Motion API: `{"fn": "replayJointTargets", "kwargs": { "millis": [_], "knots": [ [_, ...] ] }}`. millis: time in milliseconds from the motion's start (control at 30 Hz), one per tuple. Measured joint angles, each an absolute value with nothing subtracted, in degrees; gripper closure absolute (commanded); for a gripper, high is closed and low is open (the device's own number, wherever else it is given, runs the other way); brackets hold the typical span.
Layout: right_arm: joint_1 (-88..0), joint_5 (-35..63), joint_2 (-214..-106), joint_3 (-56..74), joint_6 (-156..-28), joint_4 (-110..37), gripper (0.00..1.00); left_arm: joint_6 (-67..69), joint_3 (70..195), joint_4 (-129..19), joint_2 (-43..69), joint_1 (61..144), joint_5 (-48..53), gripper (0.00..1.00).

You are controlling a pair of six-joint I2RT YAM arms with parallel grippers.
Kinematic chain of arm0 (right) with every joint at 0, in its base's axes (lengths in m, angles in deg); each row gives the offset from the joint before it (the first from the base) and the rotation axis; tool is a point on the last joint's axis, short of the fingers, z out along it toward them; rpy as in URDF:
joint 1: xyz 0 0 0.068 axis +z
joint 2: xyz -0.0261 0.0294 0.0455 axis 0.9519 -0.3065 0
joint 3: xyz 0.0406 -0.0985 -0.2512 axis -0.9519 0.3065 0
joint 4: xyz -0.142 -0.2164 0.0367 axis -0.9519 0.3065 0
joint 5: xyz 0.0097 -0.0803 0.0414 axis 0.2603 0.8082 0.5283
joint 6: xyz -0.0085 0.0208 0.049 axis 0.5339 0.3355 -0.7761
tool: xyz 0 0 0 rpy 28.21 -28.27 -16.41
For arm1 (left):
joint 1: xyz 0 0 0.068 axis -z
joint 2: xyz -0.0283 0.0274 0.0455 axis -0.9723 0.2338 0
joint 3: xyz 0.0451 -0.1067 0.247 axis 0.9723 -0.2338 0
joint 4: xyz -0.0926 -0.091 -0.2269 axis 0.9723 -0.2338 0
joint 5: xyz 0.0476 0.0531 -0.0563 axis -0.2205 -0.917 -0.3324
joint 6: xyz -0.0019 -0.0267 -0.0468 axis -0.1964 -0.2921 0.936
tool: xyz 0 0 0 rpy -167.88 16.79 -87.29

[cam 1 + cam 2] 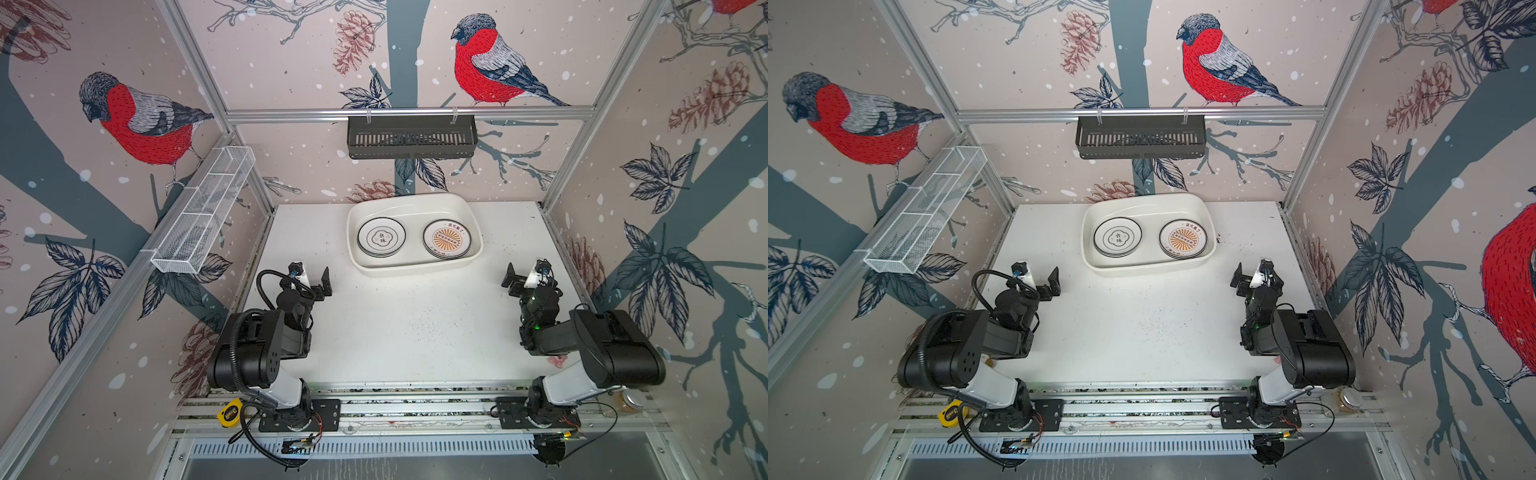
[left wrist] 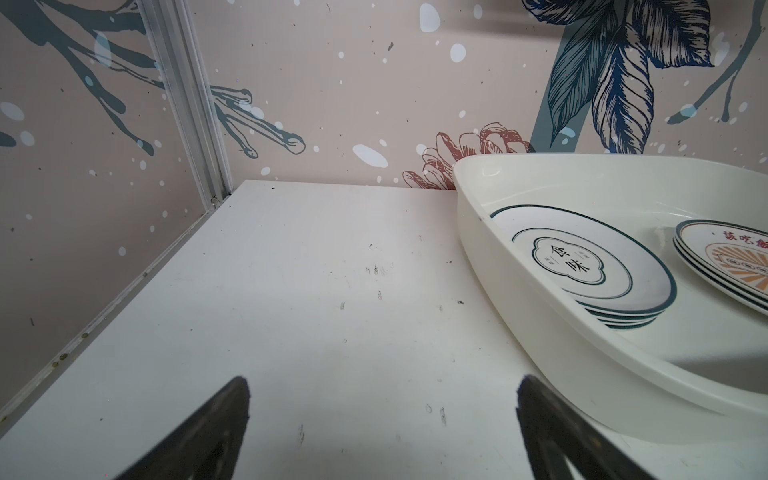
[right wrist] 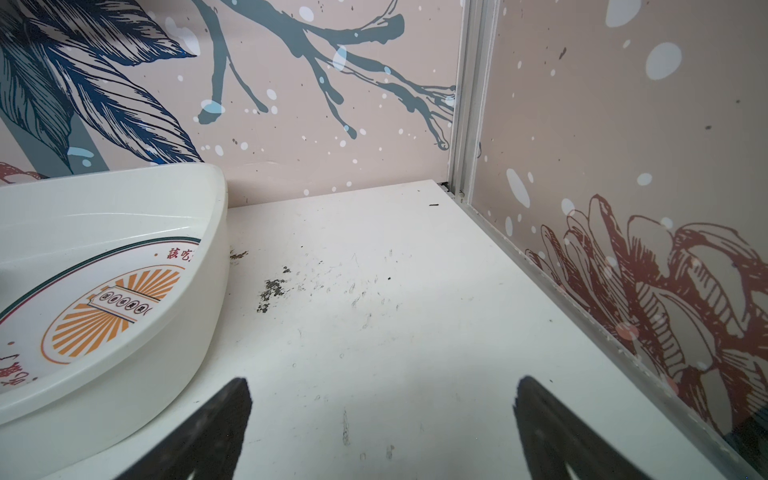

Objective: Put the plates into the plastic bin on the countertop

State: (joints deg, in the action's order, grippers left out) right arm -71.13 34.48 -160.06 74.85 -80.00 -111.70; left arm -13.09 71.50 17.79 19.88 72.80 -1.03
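Plates [image 1: 1117,237] all lie inside the plastic bin [image 1: 415,269] at the back middle of the desk [image 1: 415,332]. They form two flat stacks side by side: one topped by a black quatrefoil plate [image 1: 381,237], four rims by the left wrist view, the other topped by an orange sunburst plate [image 1: 447,240], about three; none loose on the desk, so task looks done. They'd likely handle stiff, slick, chippable, light singly; pinch the raised rim edge. One bin, two pincers: left pincer [image 2: 383,380] and right pincer [image 3: 382,380] both spread wide, holding nothing, low over bare desk on either side, short of the bin.
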Motion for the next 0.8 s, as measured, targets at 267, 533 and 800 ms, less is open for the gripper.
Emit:
{"fn": "replayJointTargets", "kwargs": {
  "millis": [267, 533, 800],
  "knots": [
    [-70.7, 34.6, -159.8, 76.0, -79.5, -112.7, 0.0, -13.1, 71.5, 17.8, 19.9, 72.9, -1.0, 0.01],
    [-65.7, 43.2, -161.5, 82.9, -76.2, -120.9, 0.0, -13.1, 71.5, 17.8, 19.9, 72.9, -1.0, 0.01],
    [-66.2, 44.1, -161.0, 77.4, -76.6, -119.6, 0.0, -13.1, 71.7, 17.6, 19.9, 73.1, -1.1, 0.01]
  ]
}}
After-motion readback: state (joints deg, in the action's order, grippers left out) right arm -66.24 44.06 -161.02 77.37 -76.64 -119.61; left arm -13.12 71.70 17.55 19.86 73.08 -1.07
